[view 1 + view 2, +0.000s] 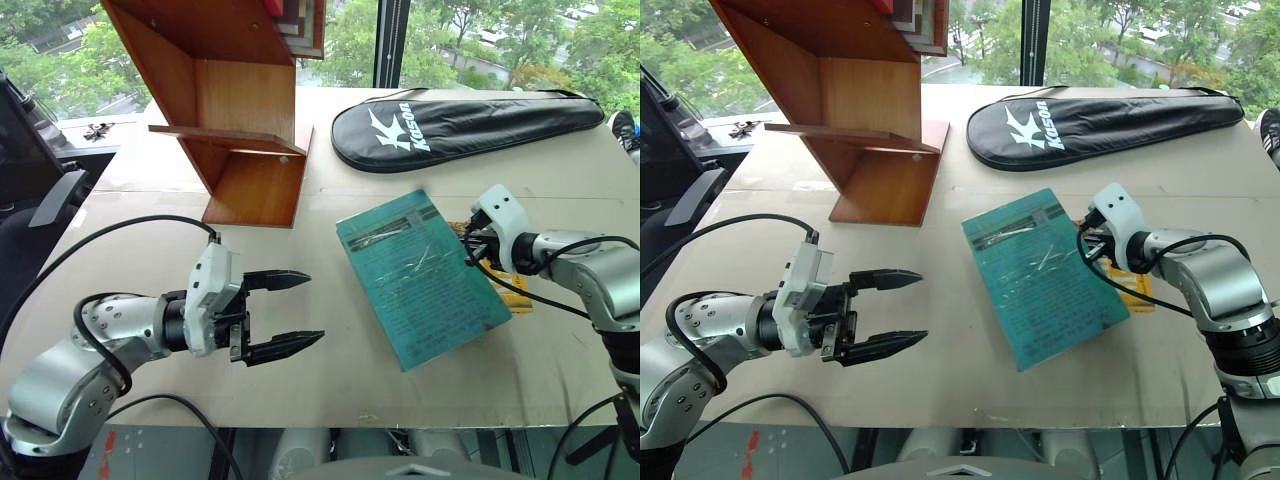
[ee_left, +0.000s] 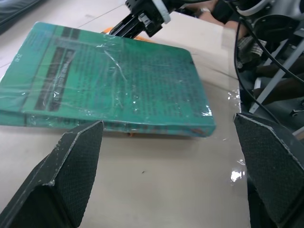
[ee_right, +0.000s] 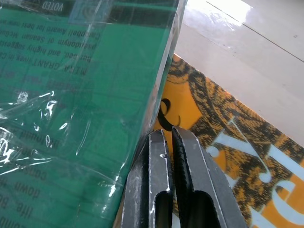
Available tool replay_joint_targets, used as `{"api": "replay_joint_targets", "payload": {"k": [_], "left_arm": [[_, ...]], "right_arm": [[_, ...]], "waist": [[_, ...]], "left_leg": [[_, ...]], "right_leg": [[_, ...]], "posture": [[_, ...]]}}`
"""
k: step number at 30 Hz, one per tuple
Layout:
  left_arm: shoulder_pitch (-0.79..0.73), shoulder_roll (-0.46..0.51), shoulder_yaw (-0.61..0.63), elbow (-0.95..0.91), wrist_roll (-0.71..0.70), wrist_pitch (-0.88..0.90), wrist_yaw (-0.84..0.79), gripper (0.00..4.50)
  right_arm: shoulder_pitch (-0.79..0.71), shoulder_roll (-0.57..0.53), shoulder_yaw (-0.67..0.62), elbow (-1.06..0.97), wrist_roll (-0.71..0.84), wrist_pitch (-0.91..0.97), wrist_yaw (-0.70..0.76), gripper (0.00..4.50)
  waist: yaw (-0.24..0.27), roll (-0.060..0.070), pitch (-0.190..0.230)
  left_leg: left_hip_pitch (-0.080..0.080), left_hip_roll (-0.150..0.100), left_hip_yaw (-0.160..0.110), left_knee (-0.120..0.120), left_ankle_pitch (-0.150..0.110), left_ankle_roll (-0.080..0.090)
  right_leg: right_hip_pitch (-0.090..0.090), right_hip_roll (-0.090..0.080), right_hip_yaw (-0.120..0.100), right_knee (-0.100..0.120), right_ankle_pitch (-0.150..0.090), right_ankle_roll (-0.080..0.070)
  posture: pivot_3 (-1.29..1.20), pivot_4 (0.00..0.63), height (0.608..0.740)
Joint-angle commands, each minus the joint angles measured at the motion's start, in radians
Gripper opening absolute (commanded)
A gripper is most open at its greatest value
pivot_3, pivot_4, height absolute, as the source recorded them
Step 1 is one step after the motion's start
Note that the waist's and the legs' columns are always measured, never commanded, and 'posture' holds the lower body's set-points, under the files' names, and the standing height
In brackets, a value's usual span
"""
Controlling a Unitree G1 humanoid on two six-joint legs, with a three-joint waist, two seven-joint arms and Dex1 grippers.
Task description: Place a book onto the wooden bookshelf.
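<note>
Teal-green and wrapped in glossy plastic, the book (image 1: 420, 277) lies flat on the pale table (image 1: 300, 350) at the centre right of the frame, turned at a slant, with small dark print on its cover. Under its right edge a yellow book (image 1: 512, 292) with dark ornament lies partly covered. The right gripper (image 3: 170, 135) has its two black fingers pressed together, holding nothing, with the tips at the seam where the edge of the teal book meets the yellow cover. At the lower left of the frame the left gripper (image 1: 300, 312) hangs over the bare table with its fingers spread wide and empty, pointing toward the book and well apart from it. The wooden bookshelf (image 1: 235, 110), reddish-brown with slanted boards, stands at the upper left. A black racket bag (image 1: 460, 125) with white lettering lies at the upper right, beyond the book.
</note>
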Motion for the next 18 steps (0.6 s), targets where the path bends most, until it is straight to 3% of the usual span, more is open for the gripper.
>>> {"api": "replay_joint_targets", "payload": {"k": [1,3,4,5,9,13,18], "left_arm": [[0.01,-0.015,0.007,0.002,0.015,0.041,0.094,4.5],[0.002,-0.01,0.007,0.015,-0.043,0.155,0.169,4.5],[-0.019,-0.011,0.009,0.042,-0.12,0.233,0.2,4.5],[-0.038,-0.012,0.013,0.061,-0.177,0.291,0.222,4.5],[-0.133,-0.063,0.031,0.179,-0.41,0.469,0.361,4.5],[-0.219,-0.126,0.019,0.307,-0.513,0.563,0.497,4.5],[-0.3,-0.194,-0.027,0.427,-0.601,0.671,0.603,4.5]], "right_arm": [[0.12,-0.043,-0.125,-0.069,-0.037,-0.27,0.05,0.05],[0.254,-0.076,-0.271,-0.08,0.007,-0.425,0.166,0.05],[0.35,-0.095,-0.375,-0.087,0.051,-0.497,0.27,0.54],[0.416,-0.106,-0.443,-0.091,0.084,-0.545,0.339,0.75],[0.639,-0.166,-0.666,-0.116,0.243,-0.621,0.64,2.63],[0.655,-0.204,-0.734,-0.122,0.341,-0.632,0.72,4.47],[0.566,-0.23,-0.722,-0.101,0.384,-0.692,0.756,4.47]], "waist": [[0.01,0.0,0.0],[0.018,0.0,0.0],[0.022,0.0,0.0],[0.027,0.0,0.0],[0.015,0.001,0.0],[-0.015,0.0,0.0],[-0.014,-0.001,0.0]], "left_leg": [[-0.001,0.0,-0.001,0.0,0.0,0.0],[-0.005,0.0,-0.001,0.0,0.0,0.0],[-0.009,-0.001,-0.002,0.001,0.0,0.0],[-0.01,-0.001,-0.003,0.001,0.0,0.0],[-0.01,-0.001,-0.004,0.002,-0.002,0.003],[0.002,0.0,-0.003,0.002,-0.002,0.004],[0.009,0.0,-0.003,0.002,-0.002,0.003]], "right_leg": [[0.0,0.0,-0.001,0.0,0.0,0.0],[-0.003,-0.001,-0.002,-0.001,0.0,0.0],[-0.006,-0.001,-0.003,-0.001,0.0,0.0],[-0.006,-0.001,-0.003,-0.001,0.0,0.001],[-0.005,-0.001,-0.004,0.001,0.0,0.002],[0.003,0.0,-0.002,0.004,0.0,0.001],[0.009,0.001,-0.001,0.004,0.0,0.001]], "posture": [[0.0,0.15,0.74],[0.0,0.15,0.74],[0.0,0.15,0.74],[0.0,0.15,0.74],[0.0,0.15,0.74],[0.0,0.15,0.74],[0.0,0.15,0.74]]}}
